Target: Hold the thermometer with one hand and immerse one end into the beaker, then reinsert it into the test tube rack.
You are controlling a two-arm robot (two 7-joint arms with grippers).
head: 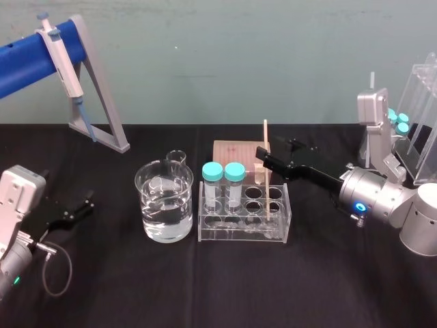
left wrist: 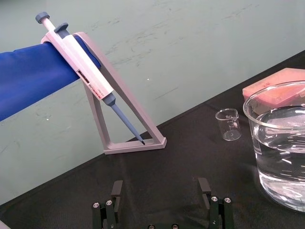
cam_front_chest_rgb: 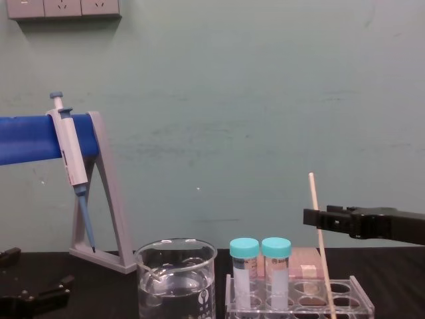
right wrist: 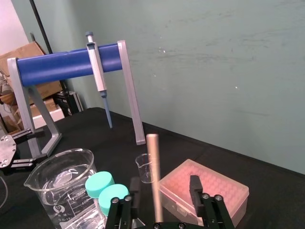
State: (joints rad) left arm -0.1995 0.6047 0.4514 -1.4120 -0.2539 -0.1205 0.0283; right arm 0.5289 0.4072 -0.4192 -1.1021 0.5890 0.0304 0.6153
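The thermometer (head: pixel 266 162) stands nearly upright in a right-hand hole of the clear test tube rack (head: pixel 208 232). In the chest view the thermometer (cam_front_chest_rgb: pixel 317 226) rises well above the rack (cam_front_chest_rgb: pixel 362 296). My right gripper (head: pixel 276 152) is open around its upper part. In the right wrist view the thermometer (right wrist: pixel 153 176) stands between the spread fingers (right wrist: pixel 194 187), closer to one of them, with a gap on each side. The beaker (head: pixel 164 201), about half full of clear water, stands just left of the rack. My left gripper (head: pixel 76 209) rests open at the left, holding nothing.
Two teal-capped tubes (head: pixel 223 179) stand in the rack's left holes. A pink tip box (head: pixel 235 156) and a small glass beaker (head: pixel 177 158) sit behind. A pipette (head: pixel 63 58) hangs on the blue-and-grey stand (head: pixel 102 102) at the back left. A clear holder (head: pixel 420 116) stands far right.
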